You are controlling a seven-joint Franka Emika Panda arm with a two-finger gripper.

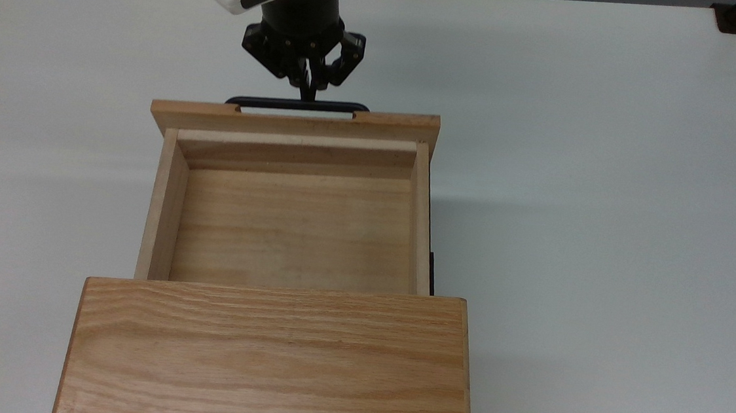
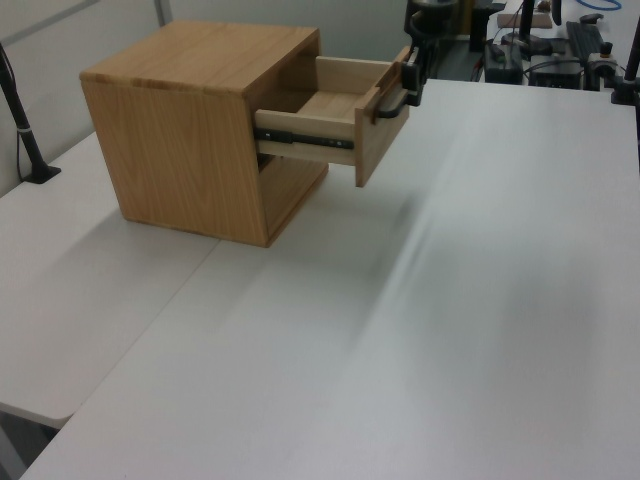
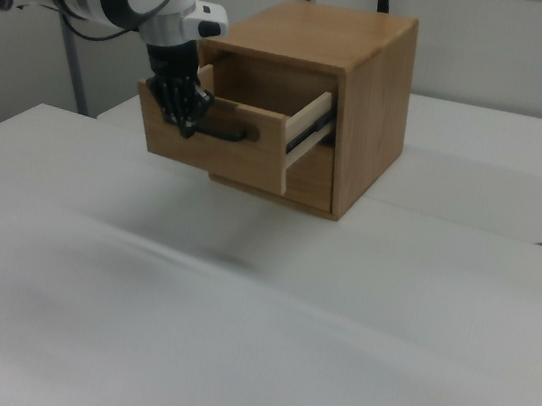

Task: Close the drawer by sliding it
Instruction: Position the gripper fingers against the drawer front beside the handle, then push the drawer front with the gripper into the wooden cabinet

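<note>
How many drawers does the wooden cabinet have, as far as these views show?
1: the drawer sits partly open in the cabinet's upper part, with the gripper at its handle. Below it, the cabinet looks open.

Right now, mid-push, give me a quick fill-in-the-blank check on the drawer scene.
1. The light wooden drawer is partly ____.
2. The black pincer touches the drawer's thin black bar ____.
3. The drawer's inside is ____.
4. The oak-grained cabinet stands on a ____ table.

Missing words: open; handle; empty; white
</note>
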